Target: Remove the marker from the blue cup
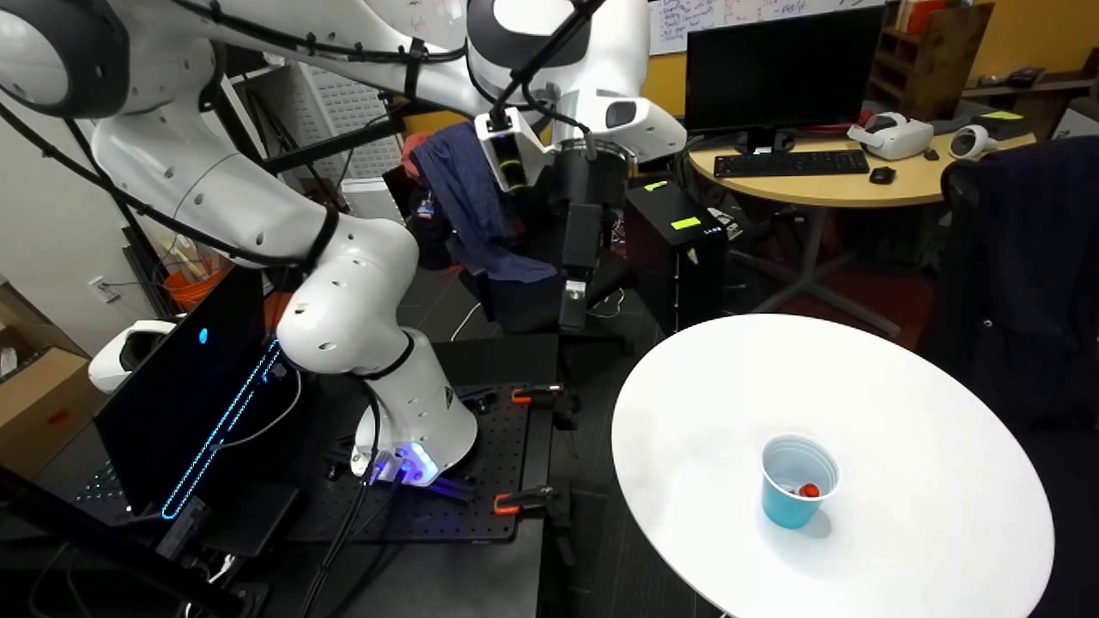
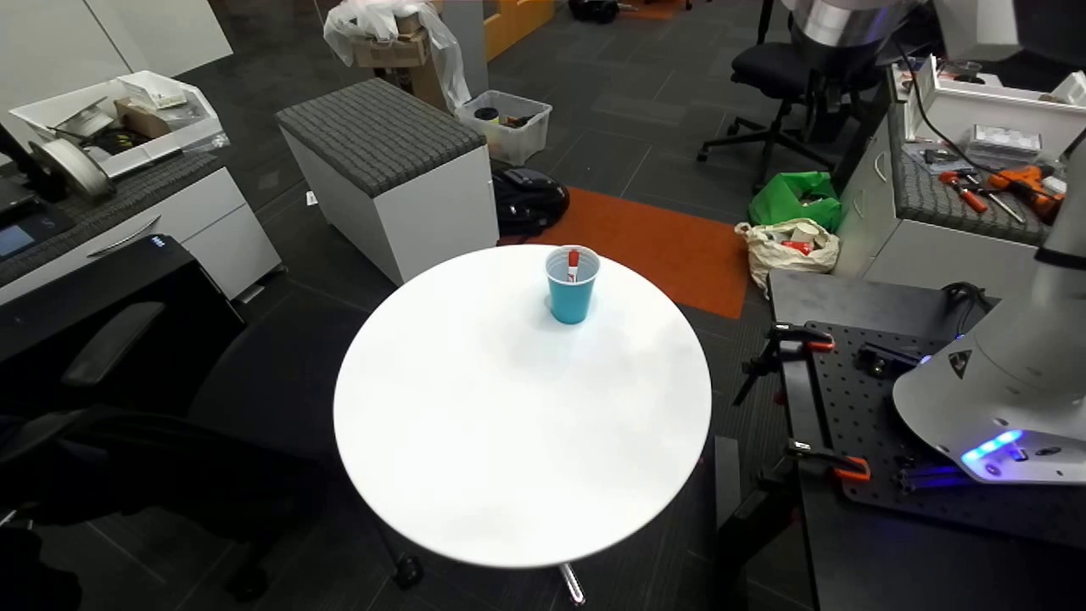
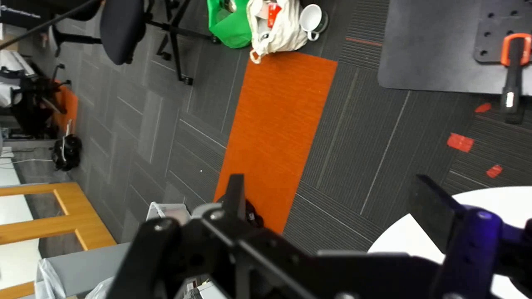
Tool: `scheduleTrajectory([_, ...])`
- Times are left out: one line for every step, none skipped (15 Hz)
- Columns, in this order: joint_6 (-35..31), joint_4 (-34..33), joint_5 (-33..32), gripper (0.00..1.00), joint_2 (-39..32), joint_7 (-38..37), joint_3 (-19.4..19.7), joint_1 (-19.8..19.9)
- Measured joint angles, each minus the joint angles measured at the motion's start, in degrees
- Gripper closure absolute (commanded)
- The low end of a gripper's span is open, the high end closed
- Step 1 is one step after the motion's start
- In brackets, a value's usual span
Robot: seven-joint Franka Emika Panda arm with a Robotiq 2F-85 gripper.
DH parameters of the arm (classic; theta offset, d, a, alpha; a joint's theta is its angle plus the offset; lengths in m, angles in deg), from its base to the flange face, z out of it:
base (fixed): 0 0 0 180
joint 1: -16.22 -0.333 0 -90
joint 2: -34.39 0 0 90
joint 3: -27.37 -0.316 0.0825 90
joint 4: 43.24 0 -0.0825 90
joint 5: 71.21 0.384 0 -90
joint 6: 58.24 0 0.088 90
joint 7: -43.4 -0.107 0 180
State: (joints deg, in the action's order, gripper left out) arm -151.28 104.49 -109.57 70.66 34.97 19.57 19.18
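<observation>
The blue cup [image 1: 783,510] stands upright on the white round table [image 1: 927,412]; in an exterior view it is near the table's edge [image 2: 570,304]. The red marker is inside the cup, its red end showing in both exterior views [image 1: 809,491] [image 2: 573,260]. Its lower part is hidden by the cup. My gripper [image 1: 573,313] hangs high beside the table, apart from the cup. In the wrist view the gripper [image 3: 330,179] is open, with its fingers wide apart and nothing between them. Cup and marker are out of the wrist view; a table corner shows there [image 3: 409,241].
A black desk [image 2: 848,543] with orange-tipped clamps [image 2: 827,462] carries the arm's base beside the table. A dark chair [image 1: 1013,283] stands close behind the table. A grey-topped cabinet [image 2: 382,136] stands near the table's edge.
</observation>
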Motion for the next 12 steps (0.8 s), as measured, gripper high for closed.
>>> scheduleTrajectory([-0.49, -0.09, -2.01, 0.0, -1.14, 0.42, 0.5, -0.2])
scheduleTrajectory([-1.39, -0.1, -3.62, 0.0, -2.13, 0.42, 1.09, -0.57])
scheduleTrajectory([-2.57, -0.05, -5.32, 0.0, -2.99, 0.42, 1.58, -0.92])
scheduleTrajectory([-4.03, 0.05, -6.78, 0.0, -3.74, 0.42, 2.07, -1.33])
scheduleTrajectory([-5.65, 0.21, -7.99, 0.0, -4.4, 0.42, 2.63, -1.85])
scheduleTrajectory([-7.63, 0.45, -8.84, 0.0, -4.9, 0.76, 3.31, -2.44])
scheduleTrajectory([-9.88, 0.74, -9.43, 0.0, -5.27, 2.0, 4.15, -3.01])
scheduleTrajectory([-12.31, 1.06, -9.91, 0.0, -5.5, 3.94, 5.2, -3.58])
scheduleTrajectory([-14.8, 1.47, -10.18, 0.0, -5.61, 6.32, 6.3, -4.03])
scheduleTrajectory([-17.11, 1.93, -10.32, 0.0, -5.68, 8.99, 7.45, -4.38])
scheduleTrajectory([-19.08, 2.35, -10.36, 0.0, -5.74, 11.79, 8.49, -4.57])
scheduleTrajectory([-20.84, 2.74, -10.36, 0.0, -5.79, 14.74, 9.45, -4.72])
